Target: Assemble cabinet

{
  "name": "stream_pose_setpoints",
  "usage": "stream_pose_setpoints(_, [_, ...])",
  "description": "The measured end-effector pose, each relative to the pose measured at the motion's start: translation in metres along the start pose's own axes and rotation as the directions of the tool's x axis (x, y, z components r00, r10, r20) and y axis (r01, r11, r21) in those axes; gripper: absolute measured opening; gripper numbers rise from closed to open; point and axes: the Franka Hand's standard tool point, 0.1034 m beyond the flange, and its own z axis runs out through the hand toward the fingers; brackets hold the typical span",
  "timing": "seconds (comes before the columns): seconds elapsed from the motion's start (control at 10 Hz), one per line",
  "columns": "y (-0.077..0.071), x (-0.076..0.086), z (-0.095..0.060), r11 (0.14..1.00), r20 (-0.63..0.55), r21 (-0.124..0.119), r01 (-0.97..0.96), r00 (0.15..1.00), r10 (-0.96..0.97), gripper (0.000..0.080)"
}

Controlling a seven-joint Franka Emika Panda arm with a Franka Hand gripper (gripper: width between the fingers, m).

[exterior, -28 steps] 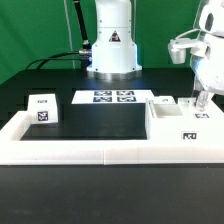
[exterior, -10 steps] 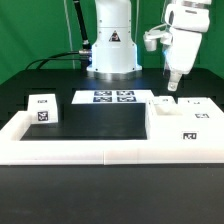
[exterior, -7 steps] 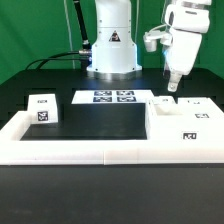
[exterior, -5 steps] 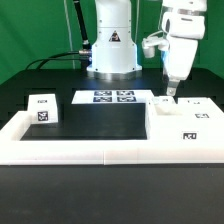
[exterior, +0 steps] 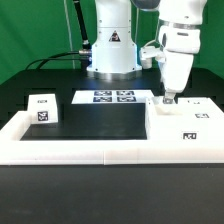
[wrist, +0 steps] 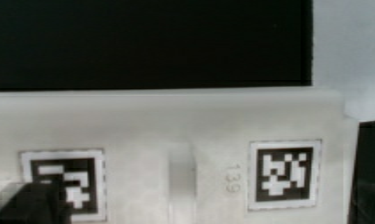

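Hovering right over the cabinet (exterior: 186,124), the gripper (exterior: 168,98) points straight down with its tips just above the box's top, near the far edge. Can't tell if they actually touch.

In the wrist view one dark finger (wrist: 31,205) sits way off at the picture's edge. The middle shows only white cabinet surface and two square tags (wrist: 285,172), so the jaws look spread with nothing in them.

Neither view sees into the box, so no idea what's in it. It sits directly under the gripper, snug against the white rail frame (exterior: 90,152).

The marker board (exterior: 112,97) lies off towards the exterior view's left. A small white tagged piece (exterior: 42,108) sits well beyond that, far from the gripper.
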Motion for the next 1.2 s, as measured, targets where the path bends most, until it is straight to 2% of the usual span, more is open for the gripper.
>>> stream_pose_setpoints(0.2, [-0.0003,0.0005,0.0061,1.000,0.000,0.011,-0.001,1.000,0.001,0.0797])
stream_pose_setpoints(0.3, [0.0012,0.0013,0.0069,1.000,-0.001,0.011,-0.001,1.000,0.001,0.0662])
stream_pose_setpoints(0.4, [0.0011,0.0021,0.0074,1.000,-0.001,0.011,0.000,1.000,0.000,0.0662])
stream_pose_setpoints(0.7, [0.0011,0.0025,0.0075,1.000,-0.001,0.012,0.001,1.000,-0.001,0.0232])
stream_pose_setpoints(0.8, [0.0014,0.0015,0.0076,1.000,-0.001,0.012,0.006,1.000,-0.006,0.0232])
stream_pose_setpoints(0.9, [0.0037,0.0005,0.0058,1.000,-0.005,0.005,0.013,1.000,-0.013,0.0073])
stream_pose_setpoints(1.2, [0.0042,0.0008,0.0049,1.000,-0.005,0.003,0.013,1.000,-0.013,0.0071])
